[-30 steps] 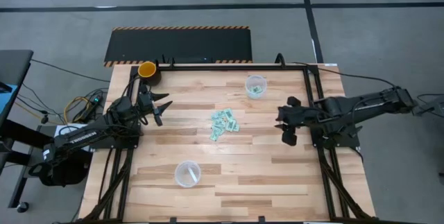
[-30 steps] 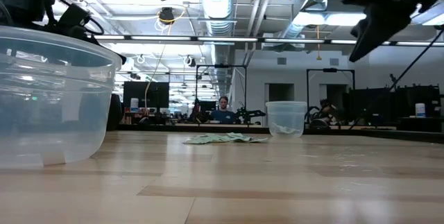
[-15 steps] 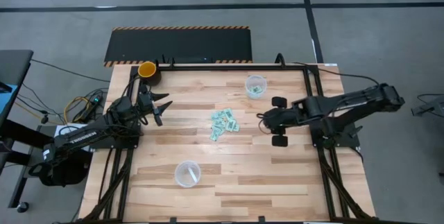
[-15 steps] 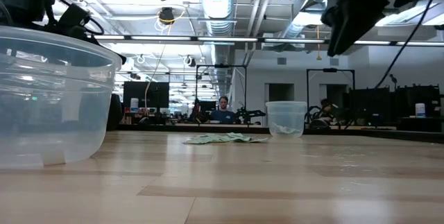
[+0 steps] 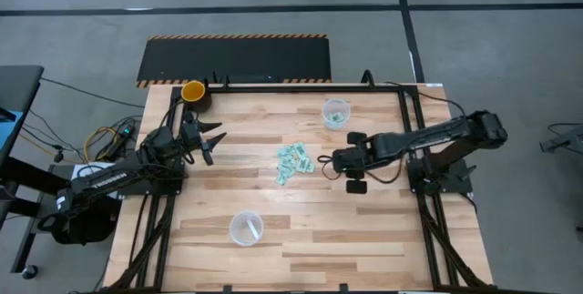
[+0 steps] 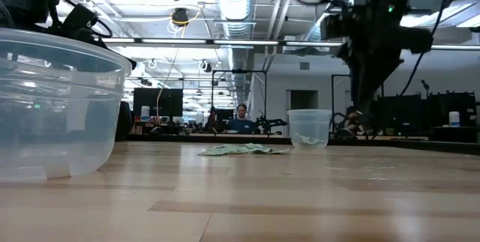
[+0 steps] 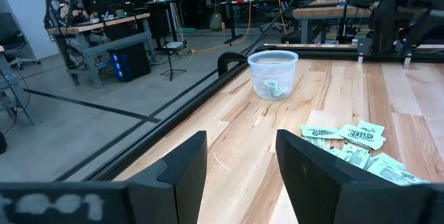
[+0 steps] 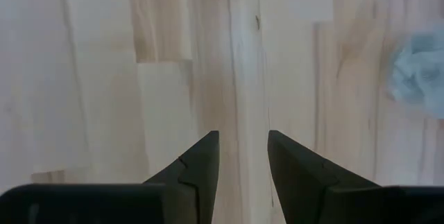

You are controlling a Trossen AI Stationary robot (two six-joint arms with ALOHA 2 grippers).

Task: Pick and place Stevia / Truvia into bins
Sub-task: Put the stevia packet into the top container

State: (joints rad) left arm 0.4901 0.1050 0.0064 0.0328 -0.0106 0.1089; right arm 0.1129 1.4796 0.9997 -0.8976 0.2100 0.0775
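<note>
Table: I see pale blond wood planks, light and slightly darker strips alternating.
Packets: I read them as mint-green and white.
Bins: clear, whitish rims; second one the same.
Cup: yellow-orange on my screen, dark base.
Mat: black, with a yellow-and-black striped edge.
Arms: dark, near black.
Floor: grey with dark lines.

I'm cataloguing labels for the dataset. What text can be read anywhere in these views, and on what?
None reads for certain.
Packets: dark print on the green and white faces, too small to read.
Left arm: white lettering along the link, too small to read.
Clear cups: no print visible.
</note>
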